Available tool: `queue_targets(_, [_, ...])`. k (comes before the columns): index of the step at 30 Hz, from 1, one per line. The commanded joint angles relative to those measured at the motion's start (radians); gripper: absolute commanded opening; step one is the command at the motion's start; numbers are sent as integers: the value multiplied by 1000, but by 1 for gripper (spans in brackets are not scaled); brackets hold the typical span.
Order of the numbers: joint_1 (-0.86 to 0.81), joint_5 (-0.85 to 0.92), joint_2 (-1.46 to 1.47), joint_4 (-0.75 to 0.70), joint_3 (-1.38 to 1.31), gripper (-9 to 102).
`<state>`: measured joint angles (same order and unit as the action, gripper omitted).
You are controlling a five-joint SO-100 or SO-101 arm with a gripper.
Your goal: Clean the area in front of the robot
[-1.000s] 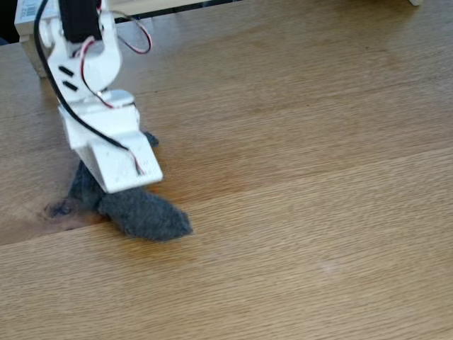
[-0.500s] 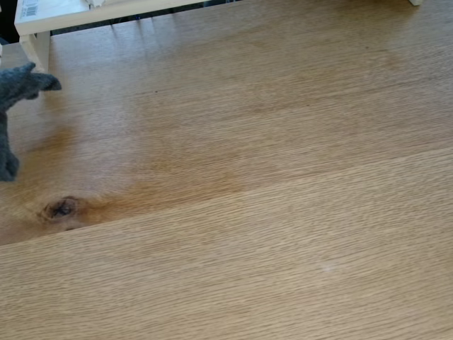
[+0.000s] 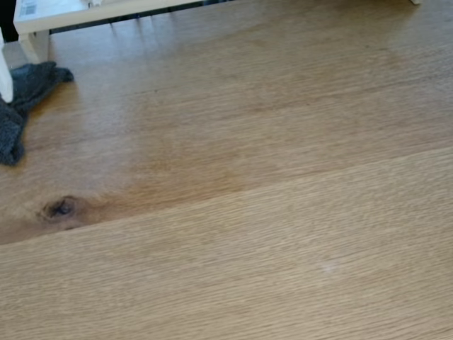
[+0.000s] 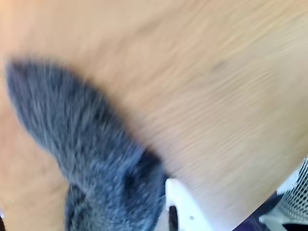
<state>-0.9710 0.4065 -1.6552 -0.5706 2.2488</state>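
Note:
The area (image 3: 212, 177) is light oak tabletop with an amber stain and a dark oval knot (image 3: 60, 207). At the left edge of the fixed view a grey cloth (image 3: 25, 92) rests on the wood beside a white sliver of the robot (image 3: 3, 74). The wrist view is motion-blurred. There the grey cloth (image 4: 82, 144) spreads up and left from my gripper (image 4: 168, 214). One white finger (image 4: 185, 211) shows at the bottom, pressed against the cloth. The gripper appears open around the cloth.
A white shelf-like board (image 3: 42, 8) on a pale leg (image 3: 35, 46) stands along the table's far left edge. A white mesh object (image 4: 296, 199) sits at the lower right of the wrist view, beyond the table edge.
The arm swept left from the knot and out of the fixed view, dragging the grey cloth with it. The cloth now lies a little further into view at the left edge than half a second ago.

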Motion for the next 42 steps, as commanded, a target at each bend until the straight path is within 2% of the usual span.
queue_targets(1, [117,-61,-318,-8,-5,28])
queue_targets(4, [311,-126,-537,-132,5,12])
queue_targets(5, [388,-147,-603,-198,8,4])
queue_targets(6, [466,-189,-658,-272,8,0])
queue_targets(10, [769,-362,-811,-555,29,0])
queue_targets(12, [864,-419,-870,-597,95,0])
queue_targets(15, [937,-433,-1003,-574,275,0])
queue_targets(22, [960,-368,-1468,-453,845,0])
queue_targets(27, [931,-344,-1623,-577,1123,0])
queue_targets(30, [959,-449,-1643,-689,1117,0])
queue_targets(38, [923,-459,-1649,-695,1097,0])
queue_targets(40, [910,-457,-1649,-695,1097,4])
queue_targets(42, [908,-457,-1649,-695,1097,3])
